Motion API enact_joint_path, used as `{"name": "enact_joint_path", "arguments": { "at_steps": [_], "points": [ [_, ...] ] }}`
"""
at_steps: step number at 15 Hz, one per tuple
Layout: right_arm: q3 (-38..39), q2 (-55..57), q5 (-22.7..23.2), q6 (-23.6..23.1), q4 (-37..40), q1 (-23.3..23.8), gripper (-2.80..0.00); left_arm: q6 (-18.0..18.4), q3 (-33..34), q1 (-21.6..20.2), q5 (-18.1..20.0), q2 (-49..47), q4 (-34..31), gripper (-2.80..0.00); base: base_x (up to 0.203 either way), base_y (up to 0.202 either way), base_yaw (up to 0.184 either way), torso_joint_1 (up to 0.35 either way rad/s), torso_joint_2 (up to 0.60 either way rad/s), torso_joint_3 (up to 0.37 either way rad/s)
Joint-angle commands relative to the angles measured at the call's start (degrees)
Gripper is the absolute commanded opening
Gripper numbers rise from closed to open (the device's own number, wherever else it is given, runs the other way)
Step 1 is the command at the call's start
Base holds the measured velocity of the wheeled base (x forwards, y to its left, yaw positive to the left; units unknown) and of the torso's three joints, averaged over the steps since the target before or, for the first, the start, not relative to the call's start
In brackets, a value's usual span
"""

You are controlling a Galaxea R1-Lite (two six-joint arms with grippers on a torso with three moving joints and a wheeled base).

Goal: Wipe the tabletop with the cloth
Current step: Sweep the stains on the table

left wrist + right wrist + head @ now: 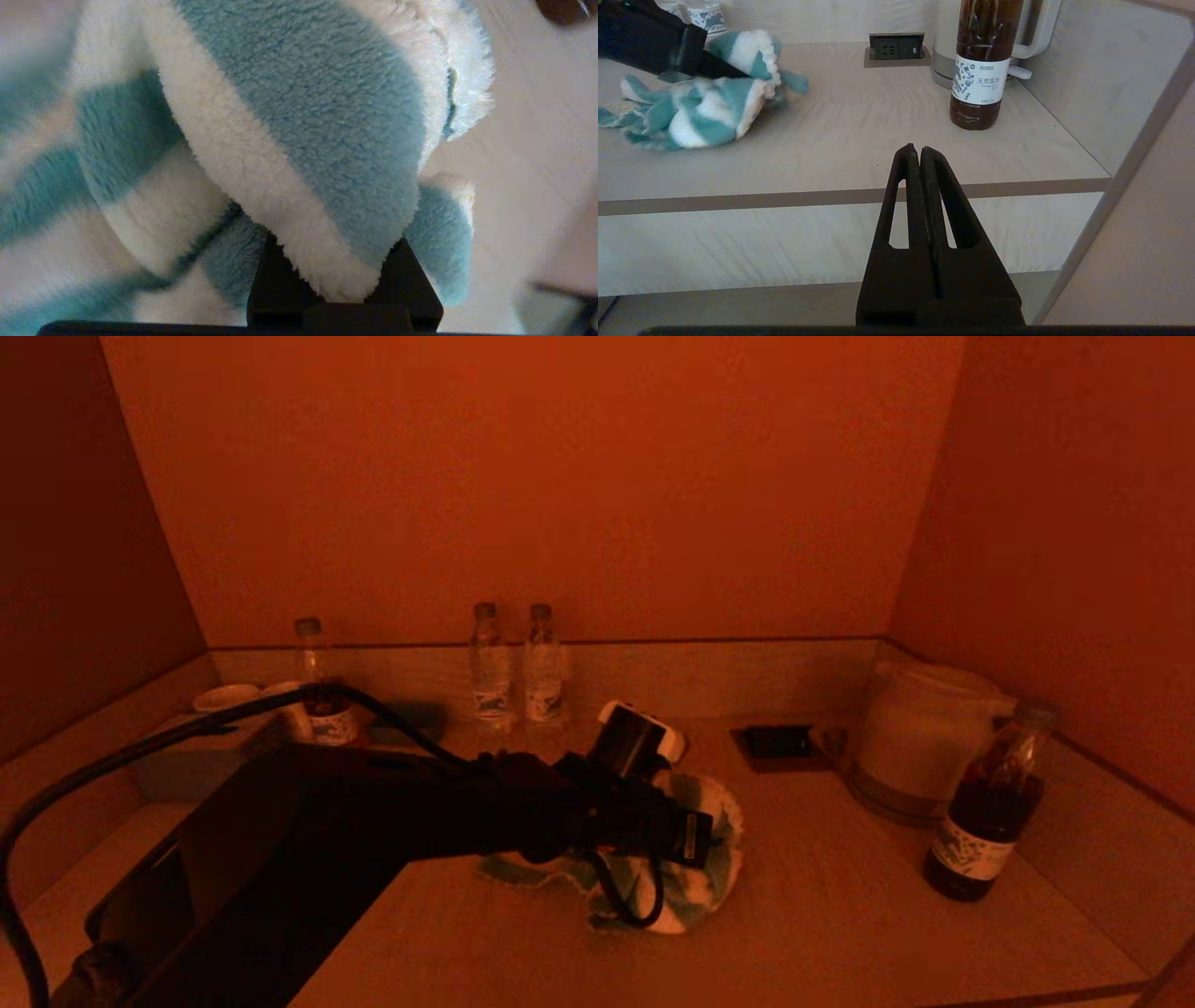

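Observation:
A fluffy teal-and-white striped cloth (695, 873) lies bunched on the light wooden tabletop (822, 915), near its middle. My left gripper (714, 840) reaches across from the left and is shut on a fold of the cloth (299, 140), which fills the left wrist view and hides the fingertips. The cloth also shows in the right wrist view (698, 112). My right gripper (920, 149) is shut and empty, parked off the table's front edge near the right; it is out of the head view.
A dark drink bottle (985, 812) and a white kettle (920, 737) stand at the right. A socket plate (775, 742) sits at the back. Two water bottles (513, 667), another bottle (317, 681) and cups (229, 698) line the back left. Walls enclose three sides.

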State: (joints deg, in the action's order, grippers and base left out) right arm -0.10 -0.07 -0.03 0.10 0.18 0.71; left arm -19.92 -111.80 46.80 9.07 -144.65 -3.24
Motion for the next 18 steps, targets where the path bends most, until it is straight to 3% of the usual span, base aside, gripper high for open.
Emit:
{"name": "enact_joint_path", "arguments": {
  "at_steps": [1,2,4,8,10,12,14,16,18],
  "points": [
    [0.0,0.1,0.0,0.0,-0.1,0.0,-2.8,0.6,-0.1,-1.0,-0.2,-1.8,2.5,-2.8,0.0,0.0,0.0,0.0,0.0,0.0],
    [0.0,0.1,0.0,0.0,-0.1,0.0,-2.8,0.6,-0.1,-1.0,-0.2,-1.8,2.5,-2.8,0.0,0.0,0.0,0.0,0.0,0.0],
    [0.0,0.1,0.0,0.0,-0.1,0.0,-2.8,4.1,-0.1,-2.8,-0.2,-3.2,7.5,-2.8,0.0,0.0,0.0,0.0,0.0,0.0],
    [0.0,0.1,0.0,0.0,-0.1,0.0,-2.8,7.0,-0.1,-3.8,-0.4,-4.7,8.9,-2.8,0.0,0.0,0.0,0.0,0.0,0.0],
    [0.0,0.1,0.0,0.0,0.0,0.0,-2.8,10.5,-0.1,-5.5,-4.3,-6.4,10.1,-2.8,0.0,0.0,0.0,0.0,0.0,0.0],
    [0.0,0.1,0.0,0.0,0.0,0.0,-2.8,10.5,-0.1,-5.5,-4.3,-6.4,10.1,-2.8,0.0,0.0,0.0,0.0,0.0,0.0],
    [0.0,0.1,0.0,0.0,0.0,0.0,-2.8,13.3,-0.1,-8.2,-9.2,-8.3,11.4,-2.8,0.0,0.0,0.0,0.0,0.0,0.0],
    [0.0,0.1,0.0,0.0,0.0,0.0,-2.8,13.3,-0.1,-8.2,-9.2,-8.3,11.4,-2.8,0.0,0.0,0.0,0.0,0.0,0.0],
    [0.0,0.1,0.0,0.0,0.0,0.0,-2.8,13.3,0.0,-11.4,-13.3,-7.7,12.4,-2.8,0.0,0.0,0.0,0.0,0.0,0.0]
  ]
}}
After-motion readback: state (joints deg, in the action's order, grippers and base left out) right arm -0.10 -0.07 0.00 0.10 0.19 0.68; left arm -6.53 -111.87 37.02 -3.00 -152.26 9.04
